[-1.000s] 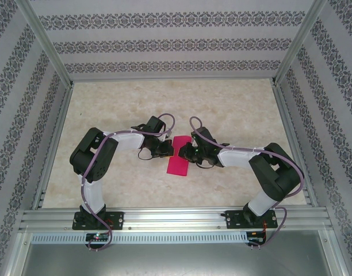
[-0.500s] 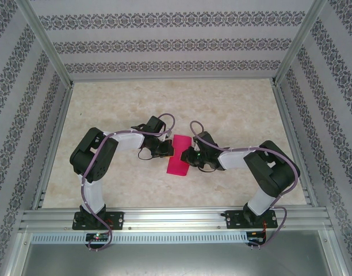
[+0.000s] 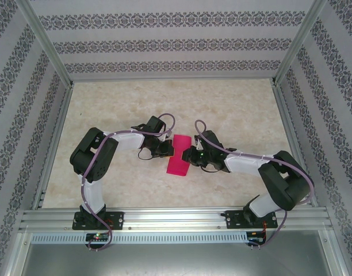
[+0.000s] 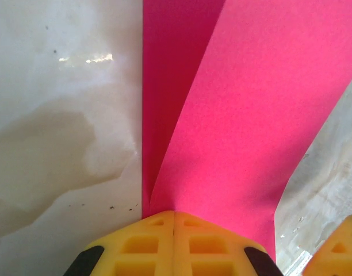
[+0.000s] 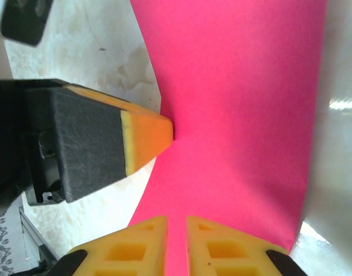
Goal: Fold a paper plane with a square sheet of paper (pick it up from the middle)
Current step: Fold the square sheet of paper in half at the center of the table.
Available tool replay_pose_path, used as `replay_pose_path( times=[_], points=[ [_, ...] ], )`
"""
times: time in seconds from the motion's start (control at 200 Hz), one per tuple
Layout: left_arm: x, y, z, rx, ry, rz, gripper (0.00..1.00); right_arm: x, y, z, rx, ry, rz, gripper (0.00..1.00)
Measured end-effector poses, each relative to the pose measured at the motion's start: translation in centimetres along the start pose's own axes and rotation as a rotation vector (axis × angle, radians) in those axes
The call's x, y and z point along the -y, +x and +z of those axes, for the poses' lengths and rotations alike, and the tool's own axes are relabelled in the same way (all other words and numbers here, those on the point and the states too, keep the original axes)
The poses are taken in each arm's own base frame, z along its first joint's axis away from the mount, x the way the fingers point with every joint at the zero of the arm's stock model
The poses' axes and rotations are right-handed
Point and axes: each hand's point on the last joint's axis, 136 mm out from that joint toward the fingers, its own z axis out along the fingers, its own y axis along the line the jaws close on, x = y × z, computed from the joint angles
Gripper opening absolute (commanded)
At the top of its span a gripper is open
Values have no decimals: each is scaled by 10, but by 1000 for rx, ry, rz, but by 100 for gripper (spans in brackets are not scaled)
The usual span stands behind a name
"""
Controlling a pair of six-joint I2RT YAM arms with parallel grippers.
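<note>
Right now the pink paper point(image 3: 179, 158) lies near the middle of the pale surface point(image 3: 239, 109). It is folded into a narrow strip whose long side runs away from the arms, and a claw meets it from either side. Up close, one long flap stands lifted off the layer beneath. The left claw point(image 4: 174, 214) is pressed together, its tip touching the strip's left edge where the flap's crease starts. The right claw point(image 5: 176, 221) sits at the opposite edge with only a slim slit between its fingers. Whether it nips the paper, I cannot tell.
</note>
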Motion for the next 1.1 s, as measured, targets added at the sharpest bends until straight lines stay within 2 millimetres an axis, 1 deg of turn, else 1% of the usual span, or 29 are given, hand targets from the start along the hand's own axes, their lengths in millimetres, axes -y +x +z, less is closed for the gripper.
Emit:
replay_pose_path(
  times=[0.23, 0.425, 0.53, 0.594, 0.679, 0.734, 0.799, 0.884, 0.989, 1.104],
  points=[
    [0, 0, 0, -1, 0, 0, 0, 26, 24, 18, -73, 60, 32, 17],
    [0, 0, 0, -1, 0, 4, 0, 25, 24, 18, -69, 46, 22, 18],
    [0, 0, 0, -1, 0, 7, 0, 25, 26, 11, -73, 62, 24, 19],
    [0, 0, 0, -1, 0, 8, 0, 19, 26, 4, -66, 56, 19, 19],
    [0, 0, 0, -1, 0, 8, 0, 5, 26, -4, -53, 22, -6, 20],
    [0, 0, 0, -1, 0, 8, 0, -1, 28, -5, -52, 7, -20, 20],
    [0, 0, 0, -2, 0, 11, 0, -3, 31, -4, -60, -1, -25, 20],
    [0, 0, 1, -2, 0, 12, 0, 3, 39, 3, -81, 11, -21, 19],
    [0, 0, 1, -2, 1, 15, 0, 20, 54, 14, -128, 58, -9, 19],
    [0, 0, 1, -2, 1, 18, 0, 18, 53, 16, -121, 41, -3, 19]
  ],
)
